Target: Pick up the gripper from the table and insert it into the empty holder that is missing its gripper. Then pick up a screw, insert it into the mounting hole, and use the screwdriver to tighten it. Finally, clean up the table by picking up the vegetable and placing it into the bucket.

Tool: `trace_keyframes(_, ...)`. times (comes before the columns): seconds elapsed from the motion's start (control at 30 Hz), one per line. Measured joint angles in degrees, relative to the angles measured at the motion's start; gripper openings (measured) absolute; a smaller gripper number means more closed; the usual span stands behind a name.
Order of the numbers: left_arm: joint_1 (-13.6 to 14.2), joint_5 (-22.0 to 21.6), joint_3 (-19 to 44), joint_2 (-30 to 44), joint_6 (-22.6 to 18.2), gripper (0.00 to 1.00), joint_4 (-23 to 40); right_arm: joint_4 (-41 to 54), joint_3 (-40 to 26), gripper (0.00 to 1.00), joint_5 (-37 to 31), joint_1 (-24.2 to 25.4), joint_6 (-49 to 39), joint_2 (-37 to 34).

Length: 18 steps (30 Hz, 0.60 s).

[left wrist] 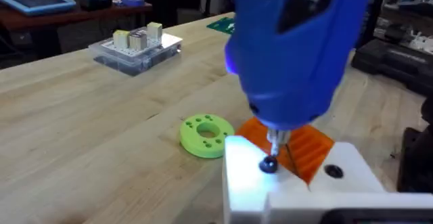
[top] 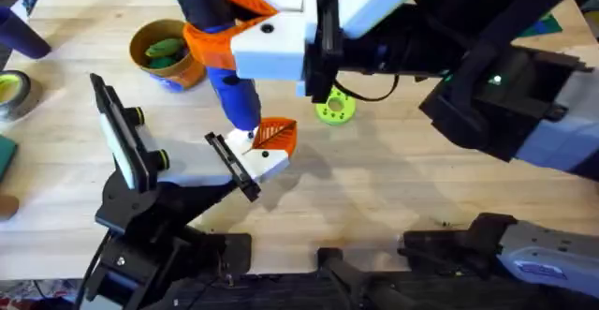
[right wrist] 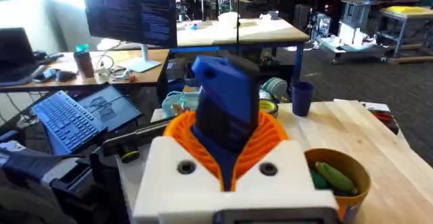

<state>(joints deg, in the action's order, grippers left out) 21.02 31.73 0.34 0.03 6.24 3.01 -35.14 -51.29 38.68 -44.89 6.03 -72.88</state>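
Observation:
My right gripper (top: 223, 31), a large orange-and-white claw, reaches across the table and is shut on the blue screwdriver (top: 229, 76), held upright. In the right wrist view the screwdriver (right wrist: 223, 109) sits between that gripper's (right wrist: 226, 139) orange pads. The screwdriver (left wrist: 298, 55) has its lit tip on a dark screw (left wrist: 269, 164) in the white holder (left wrist: 338, 183). The holder (top: 255, 165) ends the left arm. The small orange gripper (top: 276, 139) sits in it, beside the tip. The yellow-orange bucket (top: 182, 66) stands at the back left with the green vegetable (top: 166, 51) inside.
A yellow-green ring (top: 335, 110) lies just right of the holder. A tape roll (top: 11, 93) and a dark navy tube (top: 19, 29) sit at the far left edge. A black-and-white plate with yellow-green knobs (top: 122, 132) stands left of the holder. A clear box (left wrist: 135, 48) rests farther off.

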Motion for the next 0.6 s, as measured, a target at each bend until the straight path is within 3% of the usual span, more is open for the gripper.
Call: trace_keyframes(0.6,0.0,0.0,0.0,0.02,0.02,0.014,0.02,-0.37,0.0,0.043,0.0,-0.1,0.01,-1.33)
